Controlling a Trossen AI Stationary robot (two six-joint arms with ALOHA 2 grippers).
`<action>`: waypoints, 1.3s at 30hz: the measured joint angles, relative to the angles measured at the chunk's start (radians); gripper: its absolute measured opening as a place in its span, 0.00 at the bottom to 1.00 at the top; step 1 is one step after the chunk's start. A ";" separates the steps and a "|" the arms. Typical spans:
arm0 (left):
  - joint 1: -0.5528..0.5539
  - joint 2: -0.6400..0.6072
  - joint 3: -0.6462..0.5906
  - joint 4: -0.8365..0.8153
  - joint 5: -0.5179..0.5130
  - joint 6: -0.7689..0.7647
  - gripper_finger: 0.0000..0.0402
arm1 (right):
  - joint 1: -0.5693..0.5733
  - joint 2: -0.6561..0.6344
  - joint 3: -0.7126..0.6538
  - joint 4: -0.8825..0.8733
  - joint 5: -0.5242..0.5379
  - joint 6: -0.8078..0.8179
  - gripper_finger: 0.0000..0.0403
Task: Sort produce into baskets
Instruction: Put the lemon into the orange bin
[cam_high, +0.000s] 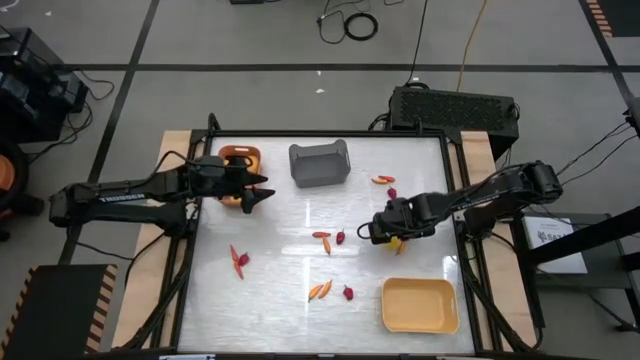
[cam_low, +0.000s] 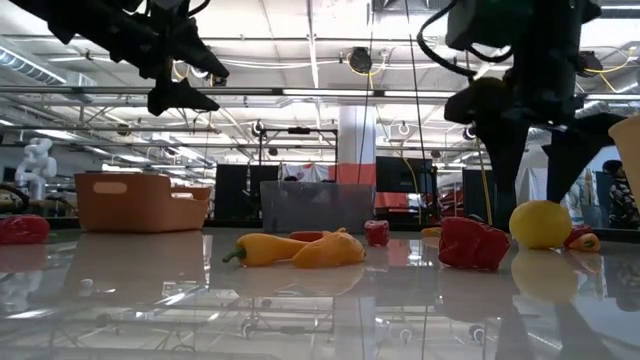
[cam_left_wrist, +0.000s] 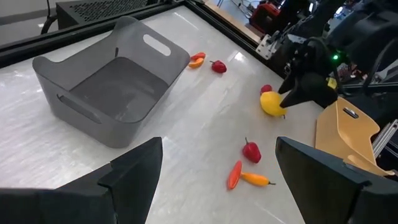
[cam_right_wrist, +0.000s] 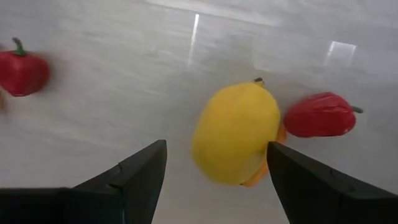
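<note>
A white, glossy worktop (cam_high: 300, 260) seen from above, with two dark robot arms reaching in from either side.

The right pincer (cam_right_wrist: 214, 171) hangs low over the worktop right of centre, its two fingers spread wide and holding nothing. Just ahead of its fingertips lies a yellow lemon-like fruit (cam_right_wrist: 235, 134), resting on the surface with a red berry (cam_right_wrist: 319, 116) touching its far side and a sliver of orange produce tucked beneath it. Another red berry (cam_right_wrist: 23, 71) lies well apart from the lemon.

The left pincer (cam_high: 262, 190) is raised above the worktop's left rear area, fingers also spread and empty, just beside the orange-brown basket (cam_high: 240, 157). The dark grey basket (cam_high: 319, 164) stands at the rear centre and looks empty. The pale yellow basket (cam_high: 420, 305) sits at the front right corner, also empty as far as can be seen.

Loose produce is scattered across the worktop: a pair of red peppers (cam_high: 239, 260) at the left, an orange pepper (cam_high: 321, 236) beside a red berry (cam_high: 340, 238) near the centre, two orange peppers (cam_high: 320, 290) with another berry (cam_high: 348, 293) nearer the front, and an orange pepper (cam_high: 382, 180) with a berry (cam_high: 392, 192) near the rear right.
</note>
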 joint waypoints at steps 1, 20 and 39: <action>0.000 0.000 0.000 0.000 0.002 0.000 0.79 | 0.001 0.000 -0.007 0.004 0.000 0.008 0.67; 0.000 0.000 0.000 -0.001 0.041 -0.005 0.79 | 0.002 0.051 -0.070 0.110 0.022 0.026 0.67; 0.000 0.000 0.000 0.009 -0.038 -0.162 0.79 | -0.036 0.097 -0.071 0.240 0.020 -0.251 0.51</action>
